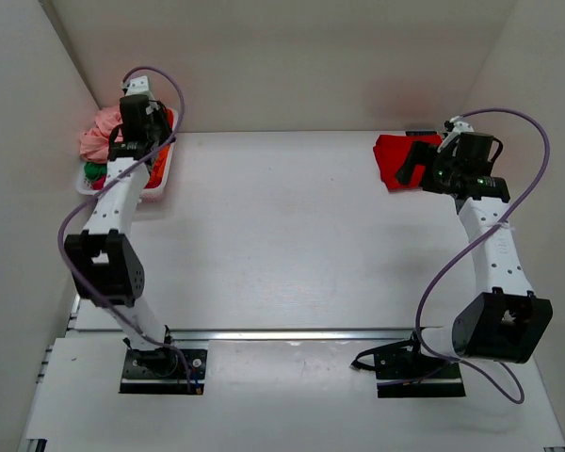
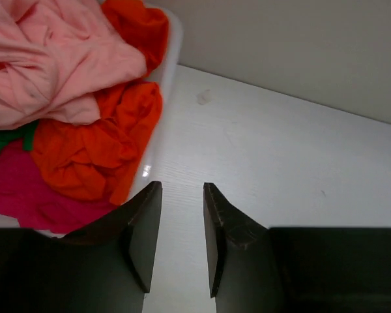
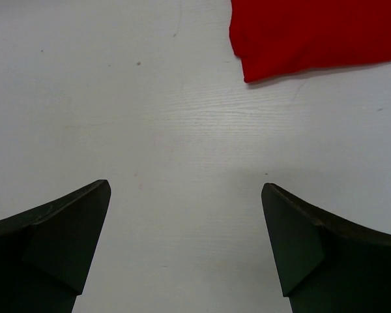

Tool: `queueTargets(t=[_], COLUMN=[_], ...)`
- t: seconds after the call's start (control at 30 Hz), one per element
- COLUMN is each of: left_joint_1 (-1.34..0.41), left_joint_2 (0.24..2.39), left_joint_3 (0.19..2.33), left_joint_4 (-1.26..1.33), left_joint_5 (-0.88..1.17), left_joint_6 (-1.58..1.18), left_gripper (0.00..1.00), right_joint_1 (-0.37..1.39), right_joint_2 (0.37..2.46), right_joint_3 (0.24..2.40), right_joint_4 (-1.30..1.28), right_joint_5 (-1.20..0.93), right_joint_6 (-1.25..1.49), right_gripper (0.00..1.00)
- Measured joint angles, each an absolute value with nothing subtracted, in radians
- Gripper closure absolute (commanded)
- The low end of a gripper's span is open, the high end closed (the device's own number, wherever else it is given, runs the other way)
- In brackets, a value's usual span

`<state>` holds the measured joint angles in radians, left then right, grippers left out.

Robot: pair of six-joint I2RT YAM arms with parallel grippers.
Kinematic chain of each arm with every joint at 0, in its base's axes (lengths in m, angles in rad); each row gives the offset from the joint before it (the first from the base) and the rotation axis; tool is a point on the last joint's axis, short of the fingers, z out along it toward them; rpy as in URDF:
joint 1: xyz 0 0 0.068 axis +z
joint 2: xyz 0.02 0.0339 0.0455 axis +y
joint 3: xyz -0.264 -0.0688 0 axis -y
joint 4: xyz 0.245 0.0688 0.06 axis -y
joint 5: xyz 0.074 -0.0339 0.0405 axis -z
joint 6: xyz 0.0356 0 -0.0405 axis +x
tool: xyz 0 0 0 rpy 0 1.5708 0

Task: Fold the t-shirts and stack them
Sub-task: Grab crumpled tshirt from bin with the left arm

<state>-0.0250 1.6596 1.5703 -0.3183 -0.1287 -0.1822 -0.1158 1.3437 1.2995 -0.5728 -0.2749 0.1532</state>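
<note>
White wood-grain table, pale walls, both arms out at the far corners.
Left gripper hovers by the rim of the white plastic basket, jaws a narrow gap apart and gripping nothing. The crumpled bright orange cloth t-shirt lies just left of them, heaped with pale pink, green and magenta shirts. Right gripper has its jaws spread wide over the tabletop, with the flat red cloth t-shirt ahead and to the right.

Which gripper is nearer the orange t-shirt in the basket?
Left. The left gripper sits at the basket rim, just beside the orange t-shirt; the right gripper is across the table, open beside the red t-shirt.
</note>
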Motion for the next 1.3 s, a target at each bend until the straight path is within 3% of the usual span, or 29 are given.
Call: queueTargets(t=[0.17,0.23,0.37,0.5,0.73,0.8,0.83,0.9,0.93,1.0,1.03,1.2,1.3], left_joint_1=[0.133,0.168,0.141,0.088,0.103,0.121,0.132,0.15,0.157,0.163,0.163,0.149,0.14], left_joint_2=[1.901,2.003,2.155,2.208,2.32,2.354,2.37,2.393,2.4,2.402,2.4,2.374,2.338], left_joint_3=[1.725,1.826,2.019,2.078,2.128,2.134,2.137,2.139,2.143,2.143,2.145,2.139,2.141], left_joint_4=[-0.364,-0.407,-0.448,-0.442,-0.447,-0.455,-0.459,-0.459,-0.457,-0.453,-0.447,-0.433,-0.435], left_joint_5=[-0.092,-0.141,-0.271,-0.364,-0.458,-0.48,-0.487,-0.485,-0.48,-0.47,-0.469,-0.462,-0.44], left_joint_6=[-0.289,-0.302,-0.276,-0.257,-0.262,-0.264,-0.266,-0.279,-0.282,-0.297,-0.295,-0.265,-0.259], left_gripper=[0.52,0.43,0.29,0.15,0.07,0.1,0.16,0.49,0.6,0.91,0.96,1.0,0.91], right_joint_1=[-0.119,-0.118,-0.121,-0.128,-0.131,-0.13,-0.125,-0.122,-0.12,-0.113,-0.11,-0.096,-0.086], right_joint_2=[1.323,1.302,1.294,1.295,1.328,1.343,1.349,1.357,1.359,1.359,1.359,1.359,1.358], right_joint_3=[1.251,1.207,1.165,1.164,1.171,1.171,1.171,1.171,1.171,1.171,1.171,1.171,1.171], right_joint_4=[-0.524,-0.511,-0.502,-0.476,-0.455,-0.455,-0.455,-0.455,-0.455,-0.454,-0.454,-0.455,-0.455], right_joint_5=[-0.248,-0.243,-0.239,-0.244,-0.251,-0.251,-0.25,-0.249,-0.246,-0.244,-0.243,-0.243,-0.245], right_joint_6=[0.141,0.142,0.142,0.15,0.153,0.154,0.153,0.154,0.154,0.154,0.153,0.159,0.173], right_gripper=[0.01,0.01,0.02,0.02,0.03,0.06,0.06,0.11,0.13,0.19,0.22,0.25,0.24])
